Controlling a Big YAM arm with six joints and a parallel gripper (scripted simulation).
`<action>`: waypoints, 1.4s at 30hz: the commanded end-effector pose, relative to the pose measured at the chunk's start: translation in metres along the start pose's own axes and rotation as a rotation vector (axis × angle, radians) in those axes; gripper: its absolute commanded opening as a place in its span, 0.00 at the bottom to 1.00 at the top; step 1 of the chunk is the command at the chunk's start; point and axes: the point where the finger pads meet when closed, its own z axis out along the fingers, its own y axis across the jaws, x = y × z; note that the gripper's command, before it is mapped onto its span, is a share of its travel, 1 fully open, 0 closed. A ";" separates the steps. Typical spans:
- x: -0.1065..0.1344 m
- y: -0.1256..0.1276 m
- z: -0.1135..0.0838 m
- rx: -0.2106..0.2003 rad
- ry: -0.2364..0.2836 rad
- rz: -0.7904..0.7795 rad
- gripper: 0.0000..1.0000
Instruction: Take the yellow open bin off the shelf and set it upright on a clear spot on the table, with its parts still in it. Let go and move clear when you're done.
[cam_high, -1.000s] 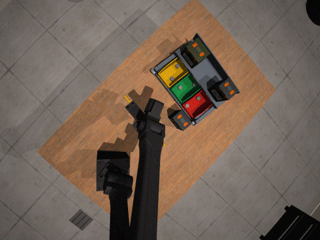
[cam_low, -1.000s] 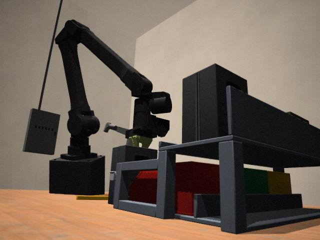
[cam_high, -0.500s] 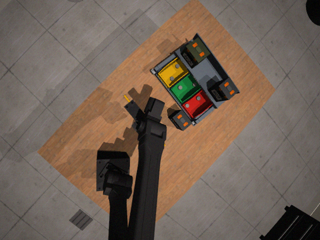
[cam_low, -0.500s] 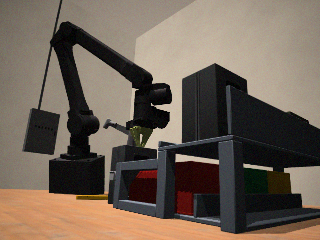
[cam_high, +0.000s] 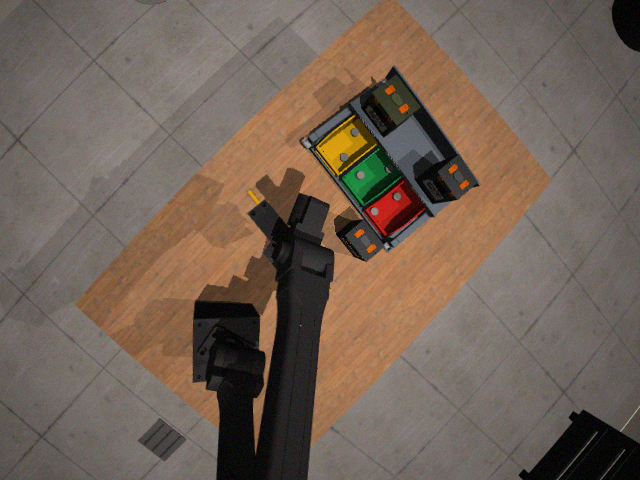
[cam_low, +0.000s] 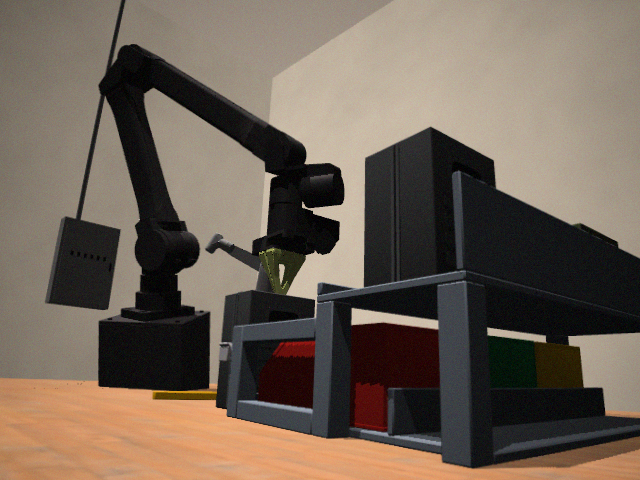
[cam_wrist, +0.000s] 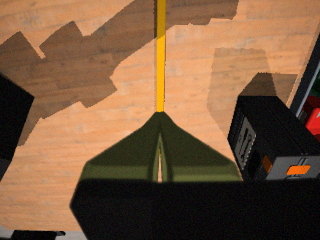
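Note:
The yellow open bin (cam_high: 345, 144) (cam_low: 558, 364) sits on the lower level of the grey shelf (cam_high: 413, 135) (cam_low: 330, 361), at the end of a row beside a green bin (cam_high: 369, 178) (cam_low: 509, 361) and a red bin (cam_high: 395, 209) (cam_low: 392, 356). Two grey round parts (cam_high: 354, 132) lie in the yellow bin. My gripper (cam_low: 281, 289) (cam_wrist: 159, 119) is shut and empty, its olive fingers pointing down. It hangs above the wooden table (cam_high: 439, 289), well short of the shelf and off to the side of the yellow bin.
A thin yellow strip (cam_high: 253, 196) (cam_low: 183, 395) (cam_wrist: 160, 60) lies on the table under the fingertips. A black box (cam_high: 359, 240) (cam_wrist: 272, 140) stands on the table by the shelf's red-bin corner. Another black box (cam_high: 447, 180) and an olive box (cam_high: 392, 100) stand on the shelf top.

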 end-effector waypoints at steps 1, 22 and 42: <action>-0.009 -0.020 -0.018 0.038 -0.016 0.017 0.00; -0.020 -0.056 -0.012 0.043 -0.017 0.028 0.00; -0.062 -0.144 -0.011 0.023 -0.006 0.012 0.00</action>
